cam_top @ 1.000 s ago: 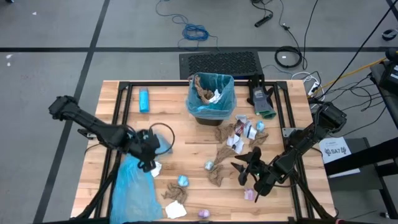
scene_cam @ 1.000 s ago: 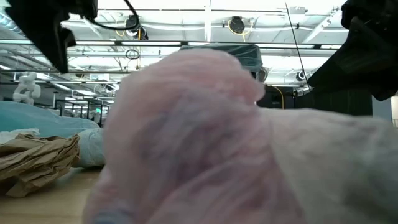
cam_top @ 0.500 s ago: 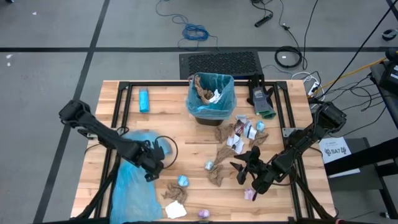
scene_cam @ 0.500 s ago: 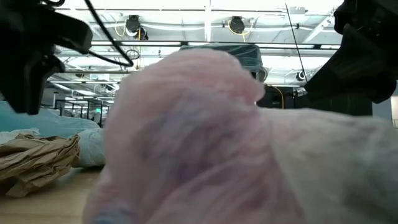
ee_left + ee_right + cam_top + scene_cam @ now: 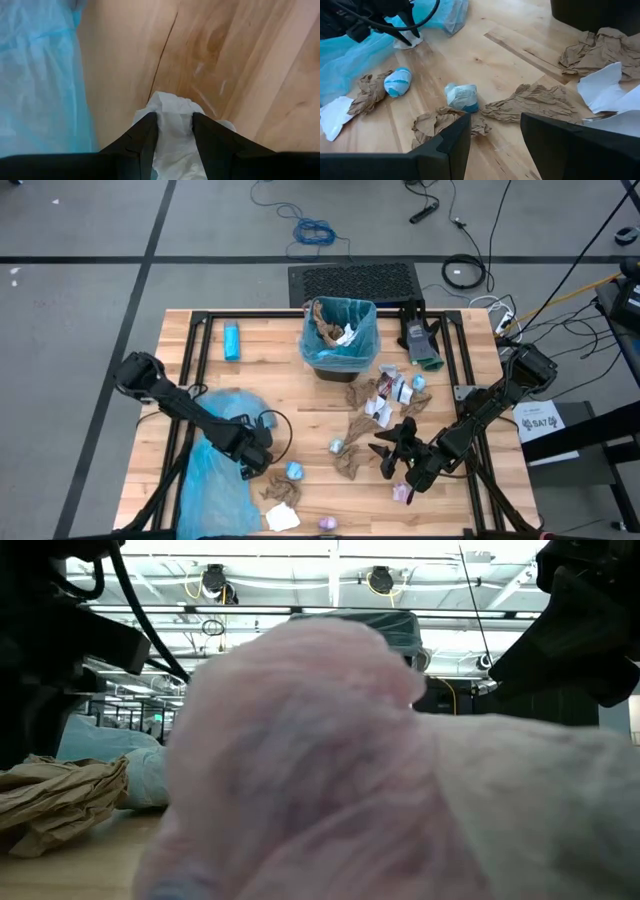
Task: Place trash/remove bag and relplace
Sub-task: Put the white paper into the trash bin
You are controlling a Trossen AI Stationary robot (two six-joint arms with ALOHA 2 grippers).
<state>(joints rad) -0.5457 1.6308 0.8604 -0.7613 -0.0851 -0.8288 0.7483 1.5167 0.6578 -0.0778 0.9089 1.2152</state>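
Both wrist views show the left gripper [image 5: 174, 125] jaws clamping a white paper wad [image 5: 172, 131] beside the blue bag [image 5: 215, 480]. Right gripper [image 5: 495, 131] jaws gape empty near the brown scraps [image 5: 530, 104] on the surface [image 5: 270, 375].

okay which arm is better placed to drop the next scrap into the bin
Left. Its gripper already has a crumpled white paper scrap between its fingers. The right gripper hovers open and empty over brown paper wads.

"SAT" on white tag [image 5: 540, 421]
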